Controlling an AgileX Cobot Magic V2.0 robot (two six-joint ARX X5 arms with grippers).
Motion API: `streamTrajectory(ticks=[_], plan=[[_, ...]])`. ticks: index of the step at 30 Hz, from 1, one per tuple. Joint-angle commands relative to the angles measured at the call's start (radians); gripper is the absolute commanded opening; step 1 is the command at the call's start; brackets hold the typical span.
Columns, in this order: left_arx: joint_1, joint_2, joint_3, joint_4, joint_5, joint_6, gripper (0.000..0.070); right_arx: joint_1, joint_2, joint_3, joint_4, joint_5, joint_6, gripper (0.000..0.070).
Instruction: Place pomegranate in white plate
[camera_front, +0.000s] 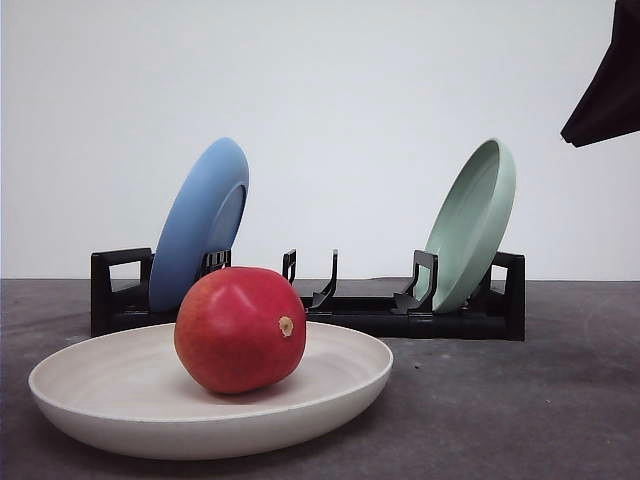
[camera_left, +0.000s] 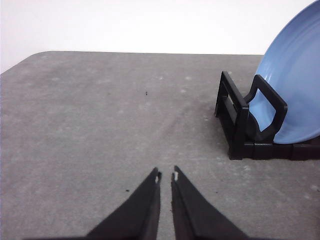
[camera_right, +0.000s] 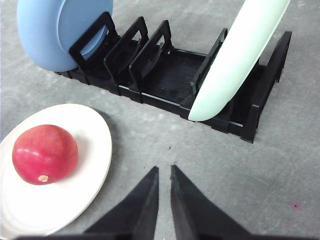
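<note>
Closest to the front camera sits the white plate (camera_front: 130, 425), wide, shallow and matte cream, with a smooth raised rim. On it rests the pomegranate (camera_front: 240, 328), round and glossy red with faint speckling, its small tan nub turned toward the camera's right. It lies a little right of the plate's middle, touching the plate floor.

Behind them a black plastic rack (camera_front: 400, 318) stretches across the grey, mottled table (camera_front: 560, 400). At its left end a blue plate (camera_front: 200, 225) stands on edge, tilted, smooth and matte. Empty upright dividers fill the rack's middle. At the right end a pale green plate (camera_front: 470, 225) leans the same way, its hollow side facing left.

From the left wrist camera, the left gripper (camera_left: 166, 176) hovers over bare table beside the rack's blue-plate end, its dark tapered fingers nearly together with only a thin slit between the tips, holding nothing.

From the right wrist camera, the right gripper (camera_right: 164, 169) hangs above the table between the white plate and the rack, jaws likewise drawn to a narrow gap and holding nothing.
</note>
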Motion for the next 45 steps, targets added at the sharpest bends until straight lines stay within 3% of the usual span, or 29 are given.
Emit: streamTrajectory(ticks=[1,10,14,17,25,36,45], plan=[[0.0,-0.002,-0.01,0.009,-0.003,0.011,0.0023,0.004,0.006,0.002,0.011,-0.001,0.006,0.0038],[0.0,-0.002,-0.01,0.009,-0.003,0.011,0.0023,0.004,0.006,0.002,0.01,-0.001,0.001,0.0038],[0.0,-0.002,-0.01,0.009,-0.003,0.011,0.0023,-0.005,-0.036,-0.024,0.01,0.06,-0.156,0.0038],[0.0,-0.002,-0.01,0.008,-0.003,0.011,0.0023,-0.023,-0.106,-0.101,0.07,0.149,-0.193,0.0038],[0.0,-0.002,-0.01,0.009,-0.003,0.011,0.0023,-0.109,-0.419,-0.435,0.313,0.408,-0.079,0.0038],[0.0,-0.002,-0.01,0.009,-0.003,0.011,0.0023,-0.206,-0.807,-0.634,0.318,0.419,-0.064,0.0038],[0.0,-0.002,-0.01,0.01,-0.003,0.011,0.0023,-0.212,-0.818,-0.634,0.352,0.418,-0.064,0.0038]])
